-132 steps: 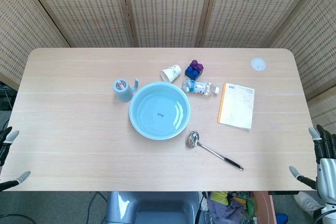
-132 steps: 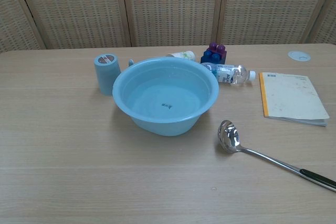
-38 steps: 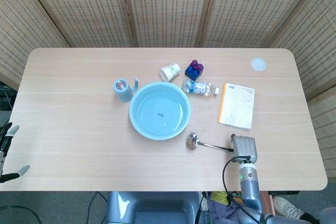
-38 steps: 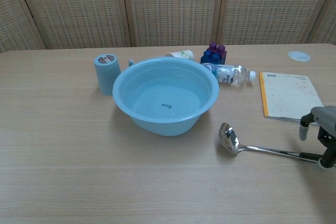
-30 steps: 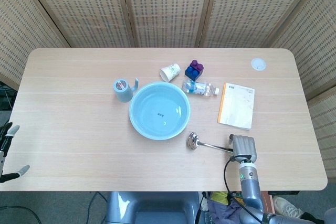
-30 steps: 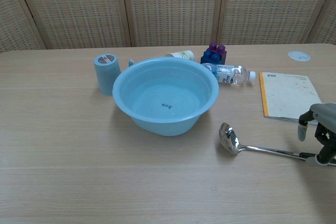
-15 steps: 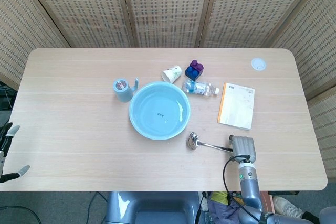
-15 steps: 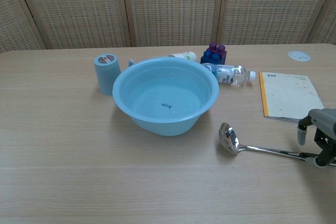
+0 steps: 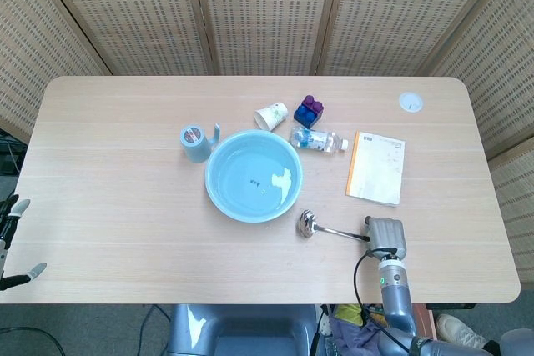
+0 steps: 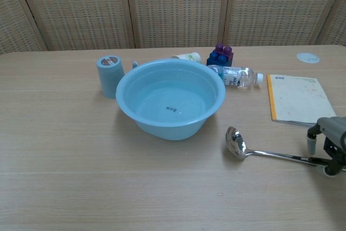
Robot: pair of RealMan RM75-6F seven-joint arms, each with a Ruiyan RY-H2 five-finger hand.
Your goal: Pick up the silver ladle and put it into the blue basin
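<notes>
The silver ladle (image 9: 307,223) lies on the table just right of the blue basin (image 9: 213,191), its bowl (image 10: 235,142) towards the basin and its handle running right. My right hand (image 10: 330,145) sits over the black end of the handle, fingers curled down on both sides of it and holding it against the table. From above, the right hand (image 9: 385,235) covers the handle's end. The basin (image 10: 162,128) holds a little water. My left hand (image 9: 8,238) hangs off the table's front left edge, fingers apart and holding nothing.
Behind the basin stand a blue mug (image 9: 195,142), a tipped paper cup (image 9: 271,115), purple-blue blocks (image 9: 309,111) and a lying water bottle (image 9: 318,140). A notebook (image 9: 376,167) lies right of the basin, just behind my right hand. A white disc (image 9: 410,102) sits far right.
The right hand came in from the table's front right edge onto the ladle's handle, and the ladle swung nearer level. Over the last second the hand sank slightly; the ladle stayed put.
</notes>
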